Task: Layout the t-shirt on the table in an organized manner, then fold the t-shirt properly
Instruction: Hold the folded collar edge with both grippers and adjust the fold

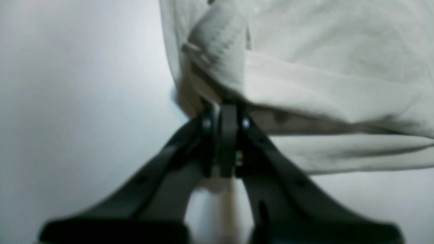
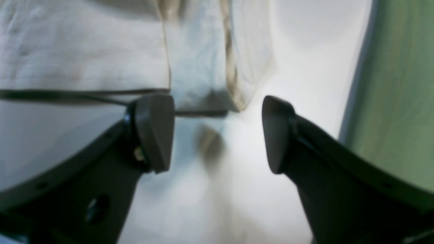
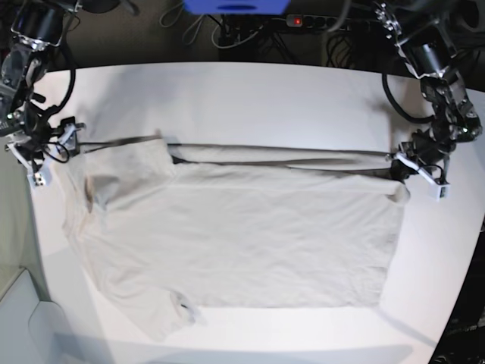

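Note:
The light grey-beige t-shirt lies spread across the white table, collar toward the front left, and its far edge is pulled into a straight fold line. In the base view my left gripper is at the shirt's far right corner. The left wrist view shows the left gripper shut on a bunched edge of the t-shirt. My right gripper stands open, and a folded corner of the t-shirt lies just beyond its fingertips. In the base view the right gripper is at the shirt's far left sleeve.
The table's edge runs close beside the right gripper, with green floor past it. Cables lie over the table's far part, next to a blue object.

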Robot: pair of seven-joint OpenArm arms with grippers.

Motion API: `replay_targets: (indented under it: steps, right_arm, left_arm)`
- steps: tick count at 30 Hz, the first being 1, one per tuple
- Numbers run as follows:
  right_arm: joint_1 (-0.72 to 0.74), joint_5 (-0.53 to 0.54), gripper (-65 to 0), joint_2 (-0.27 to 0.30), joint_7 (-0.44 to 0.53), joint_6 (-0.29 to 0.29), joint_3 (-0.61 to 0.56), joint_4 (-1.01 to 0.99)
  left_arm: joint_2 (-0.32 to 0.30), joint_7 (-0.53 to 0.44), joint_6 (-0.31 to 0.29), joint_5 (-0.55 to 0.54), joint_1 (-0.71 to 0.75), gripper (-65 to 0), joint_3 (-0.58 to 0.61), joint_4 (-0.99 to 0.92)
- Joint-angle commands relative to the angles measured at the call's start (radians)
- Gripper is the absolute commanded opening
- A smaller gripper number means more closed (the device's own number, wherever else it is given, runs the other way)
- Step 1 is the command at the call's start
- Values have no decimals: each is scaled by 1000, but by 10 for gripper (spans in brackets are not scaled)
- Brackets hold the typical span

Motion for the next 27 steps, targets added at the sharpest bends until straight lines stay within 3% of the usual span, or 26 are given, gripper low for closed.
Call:
replay_targets:
  steps: [1, 6, 9, 17, 27]
  right_arm:
    - [27, 8, -240, 18, 29, 12, 5, 2]
    - [38, 8, -250, 18, 70, 14, 3, -38]
    - [38, 8, -314, 18, 88, 14, 3, -37]
    - [38, 8, -560, 18, 90, 14, 2, -38]
    - [30, 5, -650, 33, 79, 14, 2, -28]
  left_arm:
    - [-16, -12, -2, -9, -14, -648, -2, 19]
    - [-16, -12, -2, -9, -14, -648, -2, 20]
    - [-16, -12, -2, -9, -14, -648, -2, 20]
    - [-16, -12, -2, -9, -14, -648, -2, 20]
    - [-16, -9, -2, -17, -13, -648, -3, 24]
